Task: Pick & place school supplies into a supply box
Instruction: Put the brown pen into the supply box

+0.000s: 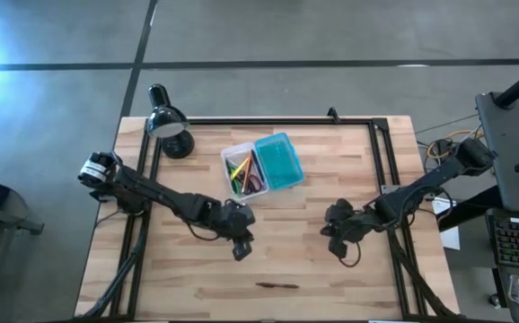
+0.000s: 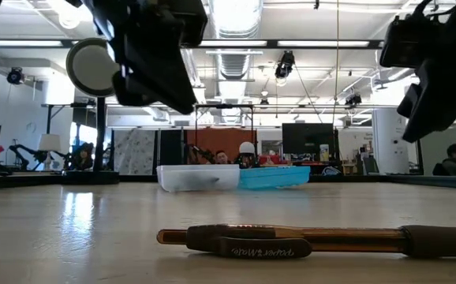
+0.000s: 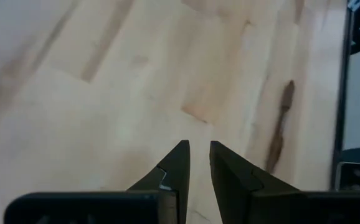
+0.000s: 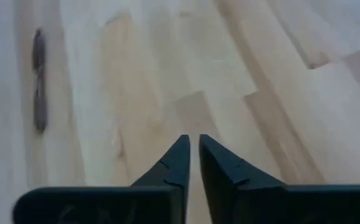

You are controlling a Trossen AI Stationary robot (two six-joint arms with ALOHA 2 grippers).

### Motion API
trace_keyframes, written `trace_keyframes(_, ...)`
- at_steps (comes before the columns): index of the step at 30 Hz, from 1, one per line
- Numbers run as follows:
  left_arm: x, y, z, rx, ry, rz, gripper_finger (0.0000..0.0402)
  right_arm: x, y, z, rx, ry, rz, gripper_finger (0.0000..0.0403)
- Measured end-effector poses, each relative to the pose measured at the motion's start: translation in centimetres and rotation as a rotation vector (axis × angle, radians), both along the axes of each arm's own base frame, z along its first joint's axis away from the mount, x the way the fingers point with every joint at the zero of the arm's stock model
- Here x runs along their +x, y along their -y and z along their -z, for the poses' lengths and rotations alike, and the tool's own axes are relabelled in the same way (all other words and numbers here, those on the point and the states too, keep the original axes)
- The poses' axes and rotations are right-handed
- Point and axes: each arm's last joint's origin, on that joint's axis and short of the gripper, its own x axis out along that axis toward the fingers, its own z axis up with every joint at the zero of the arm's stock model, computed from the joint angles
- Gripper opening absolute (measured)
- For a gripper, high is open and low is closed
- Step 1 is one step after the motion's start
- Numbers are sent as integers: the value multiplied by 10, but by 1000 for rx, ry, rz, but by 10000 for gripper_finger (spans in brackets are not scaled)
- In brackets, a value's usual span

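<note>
A dark brown pen lies flat on the table near its near edge. It also shows in the low view, the left wrist view and the right wrist view. The supply box sits open toward the far side. Its clear tray half holds several pens and the red-handled scissors, and its teal lid half lies beside it. My left gripper hovers slightly open above bare wood, between the box and the pen. My right gripper hovers shut to the right of it.
A black desk lamp stands at the far left corner, left of the box. A black frame rail runs along the table's far and side edges. Bare wood lies between the two grippers and around the pen.
</note>
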Motion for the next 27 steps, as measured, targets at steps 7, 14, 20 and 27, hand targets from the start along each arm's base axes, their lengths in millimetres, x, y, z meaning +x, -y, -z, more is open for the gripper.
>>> trace_keyframes(7, -14, 35, 0, 28, 15, -9, 46, 4, -6, -5, 71, 18, -90, 105)
trace_keyframes(14, -31, 57, 5, 131, -17, 59, 46, 26, -24, -6, 135, 64, -74, 154)
trace_keyframes(20, -43, 76, 5, 190, 13, 77, 46, 56, -52, -1, 212, 5, -80, 144)
trace_keyframes(27, -56, 90, 7, 230, -9, 123, 46, 77, -101, 6, 88, -67, -207, 133)
